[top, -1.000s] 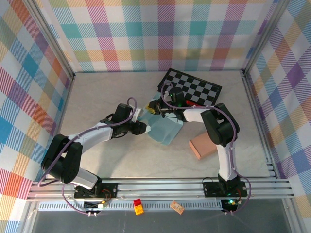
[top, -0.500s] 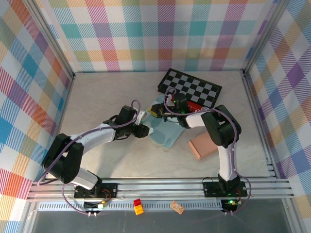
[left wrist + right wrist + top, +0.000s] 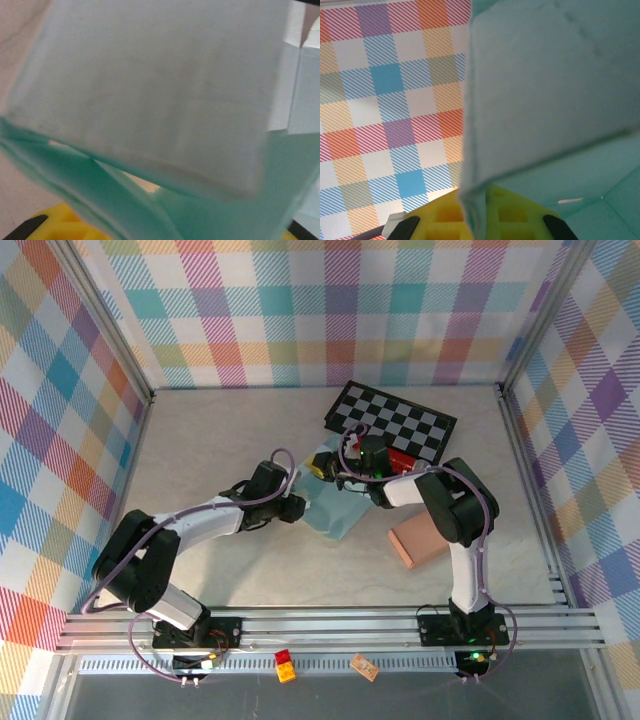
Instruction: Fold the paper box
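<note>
Currently teal paper box (image 3: 335,510) clamped between yellow right fingers (image 3: 427,220).

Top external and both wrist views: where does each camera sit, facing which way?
Top external: above, behind the bases, looking down at the table; both arms, left pincer and right pincer at the paper box.
Left wrist: on the left arm, against a pale box panel; yellow fingers at bottom.
Right wrist: on the right arm, past a box flap toward the plaid wall; yellow fingers below.
Shared: the paper box.
</note>
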Tool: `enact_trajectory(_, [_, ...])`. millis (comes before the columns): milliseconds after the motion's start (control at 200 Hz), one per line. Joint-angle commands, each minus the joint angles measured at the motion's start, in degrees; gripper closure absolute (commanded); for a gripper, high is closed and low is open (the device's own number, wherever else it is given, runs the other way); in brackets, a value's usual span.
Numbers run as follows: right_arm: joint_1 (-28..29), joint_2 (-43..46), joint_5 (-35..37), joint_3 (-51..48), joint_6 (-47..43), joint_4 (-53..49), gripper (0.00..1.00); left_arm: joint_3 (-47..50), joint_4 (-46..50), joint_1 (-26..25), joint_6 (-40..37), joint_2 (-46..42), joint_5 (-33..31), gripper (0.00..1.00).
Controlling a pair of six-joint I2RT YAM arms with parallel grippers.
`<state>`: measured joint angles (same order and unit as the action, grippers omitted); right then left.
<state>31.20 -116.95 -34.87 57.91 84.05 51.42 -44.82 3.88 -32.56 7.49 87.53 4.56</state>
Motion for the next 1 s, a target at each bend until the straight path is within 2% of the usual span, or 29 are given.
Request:
enact_trajectory(0, [0.5,0.8,0.0,-1.0,1.2,3.8,1.0,-0.3,-3.0,-0.2,0.0,0.3,-0.4,0.66])
enact_trajectory(140, [0.5,0.6,0.4,-1.1,1.0,3.9,1.0,0.4,-4.4,-0.3,0.4,0.3,0.6,0.69])
enact_trajectory(260, [0.9,0.3,1.5,-1.9,1.3,5.5,1.0,0.7,-5.5,-0.6,1.3,0.3,1.1,0.67])
enact_trajectory(565, [3.4,1.4,8.4,-6.3,2.4,11.8,1.0,1.5,-6.2,-1.4,5.9,1.4,-4.3,0.63])
enact_trajectory(995, [5.7,1.1,13.5,-9.7,4.5,16.2,1.0,1.9,-9.6,-2.7,11.0,2.8,-9.6,0.67])
